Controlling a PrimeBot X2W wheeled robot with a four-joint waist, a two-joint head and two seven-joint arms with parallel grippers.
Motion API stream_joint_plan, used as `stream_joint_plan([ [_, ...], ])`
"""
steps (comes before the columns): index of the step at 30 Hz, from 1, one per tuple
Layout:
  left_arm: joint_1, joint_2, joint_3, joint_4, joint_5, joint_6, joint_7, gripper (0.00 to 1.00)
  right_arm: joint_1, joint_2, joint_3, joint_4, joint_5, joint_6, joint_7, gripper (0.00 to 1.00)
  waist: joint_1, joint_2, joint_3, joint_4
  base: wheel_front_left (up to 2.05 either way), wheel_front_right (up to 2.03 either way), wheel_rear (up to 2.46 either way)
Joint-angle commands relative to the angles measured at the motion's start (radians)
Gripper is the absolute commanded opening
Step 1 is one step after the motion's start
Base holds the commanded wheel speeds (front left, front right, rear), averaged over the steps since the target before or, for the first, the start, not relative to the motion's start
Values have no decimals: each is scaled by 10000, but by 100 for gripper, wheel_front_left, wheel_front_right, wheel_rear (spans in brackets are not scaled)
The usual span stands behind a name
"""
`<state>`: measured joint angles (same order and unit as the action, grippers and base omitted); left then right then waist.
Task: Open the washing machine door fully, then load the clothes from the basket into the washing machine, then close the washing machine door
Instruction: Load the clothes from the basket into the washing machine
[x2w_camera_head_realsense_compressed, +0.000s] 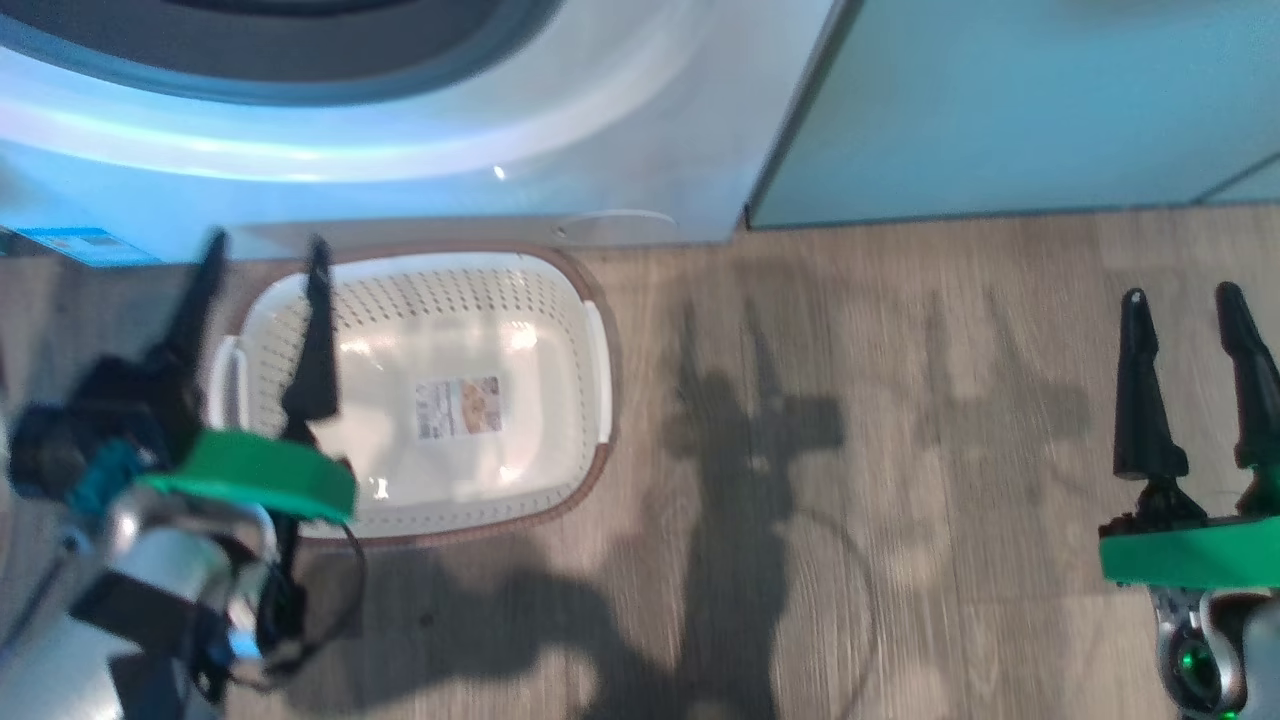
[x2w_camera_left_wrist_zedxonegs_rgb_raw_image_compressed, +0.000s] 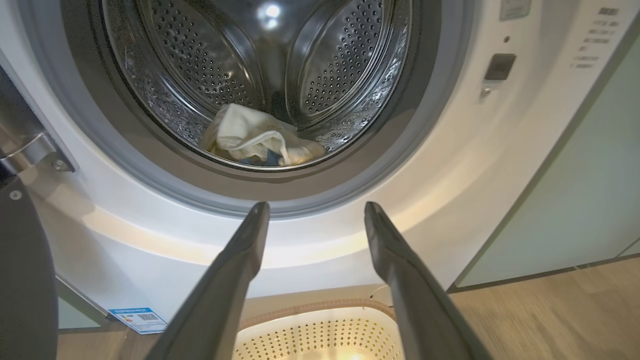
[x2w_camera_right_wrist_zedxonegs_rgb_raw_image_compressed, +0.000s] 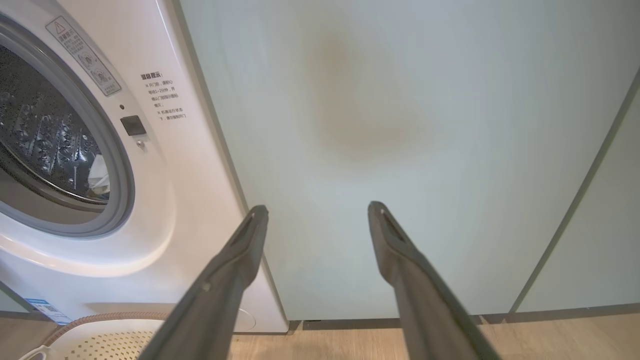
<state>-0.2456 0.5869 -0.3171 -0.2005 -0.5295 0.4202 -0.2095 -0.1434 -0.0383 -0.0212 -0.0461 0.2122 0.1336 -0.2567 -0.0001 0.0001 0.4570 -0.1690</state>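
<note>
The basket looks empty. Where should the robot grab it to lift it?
Probably a white side handle on the basket, coming down from above, one finger inside the rim and one outside. The basket stands upright on the floor with its far side near the washing machine, so the short ends are freer. The open left gripper hangs over its left end.

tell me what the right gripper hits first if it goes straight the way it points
Most likely the flat pale green cabinet panel beside the big white washing machine: the open right gripper points straight at it and nothing shows between, though depth is hard to judge.
</note>
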Motion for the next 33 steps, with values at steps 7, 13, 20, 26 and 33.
stream_joint_plan([
  [7, 946, -318, 207, -131, -32, 535, -318, 100, 480, -119, 135, -154, -430, -29, -51, 100, 1, -1, -1250, 609, 0, 0, 0],
  [13, 1586, -636, 94, 343, -156, 467, -413, 100, 911, -119, 206, -16, -684, -29, -51, 100, 1, -1, -2204, 845, 0, 0, 0],
  [20, 2218, -855, -36, 803, -124, 351, -474, 100, 1395, -119, 283, 199, -873, -29, -51, 100, 1, -1, -3214, 924, 0, 0, 0],
  [26, 2655, -1010, -128, 1058, -90, 414, -490, 100, 1781, -119, 233, 409, -918, -29, -51, 100, 1, -1, -3906, 950, 0, 0, 0],
  [33, 2952, -1044, -144, 1013, -109, 427, -497, 100, 2057, -119, 361, 576, -900, -29, -51, 100, 1, -1, -4286, 912, 0, 0, 0],
])
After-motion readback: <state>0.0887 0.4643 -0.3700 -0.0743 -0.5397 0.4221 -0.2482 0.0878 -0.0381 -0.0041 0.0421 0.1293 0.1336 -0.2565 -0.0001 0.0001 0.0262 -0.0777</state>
